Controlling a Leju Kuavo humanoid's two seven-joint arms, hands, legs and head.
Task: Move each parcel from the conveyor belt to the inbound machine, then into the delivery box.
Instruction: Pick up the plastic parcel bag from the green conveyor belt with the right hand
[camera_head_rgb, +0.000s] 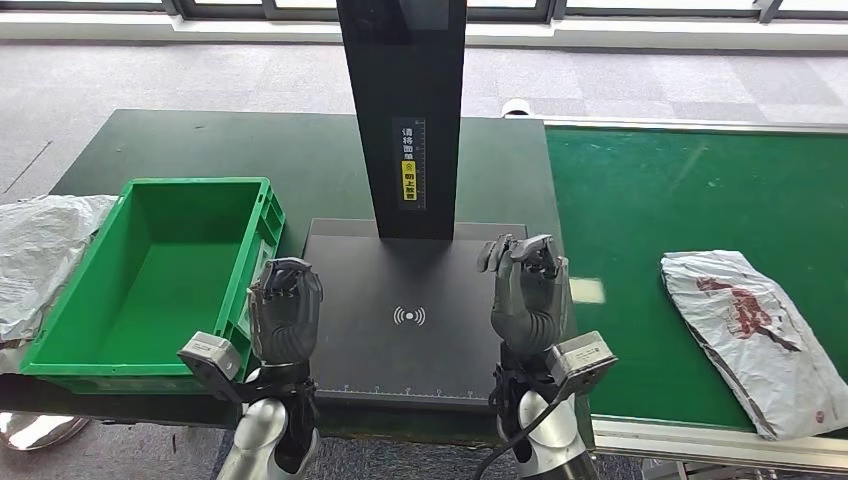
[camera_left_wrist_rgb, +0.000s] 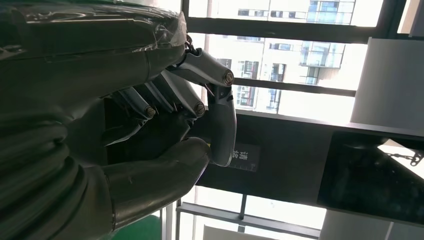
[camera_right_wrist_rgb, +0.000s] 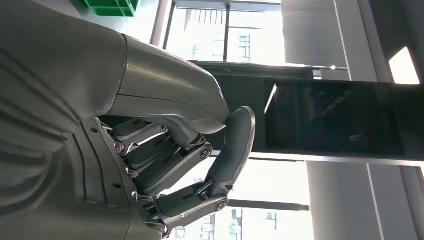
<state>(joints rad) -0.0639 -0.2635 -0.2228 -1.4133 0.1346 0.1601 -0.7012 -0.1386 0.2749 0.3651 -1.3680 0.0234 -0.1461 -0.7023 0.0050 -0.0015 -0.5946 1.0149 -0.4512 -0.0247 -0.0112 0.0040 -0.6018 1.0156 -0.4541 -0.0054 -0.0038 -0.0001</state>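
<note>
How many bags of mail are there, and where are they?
2. One white parcel with red print lies on the green conveyor belt, to the robot's right. Another crinkled white parcel lies left of the green delivery box, partly cut off.

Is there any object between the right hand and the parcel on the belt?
Nothing visible. The right hand hovers above the black inbound machine, holding nothing. The white parcel lies to its right on the green conveyor belt, and the belt surface between them is bare.
</note>
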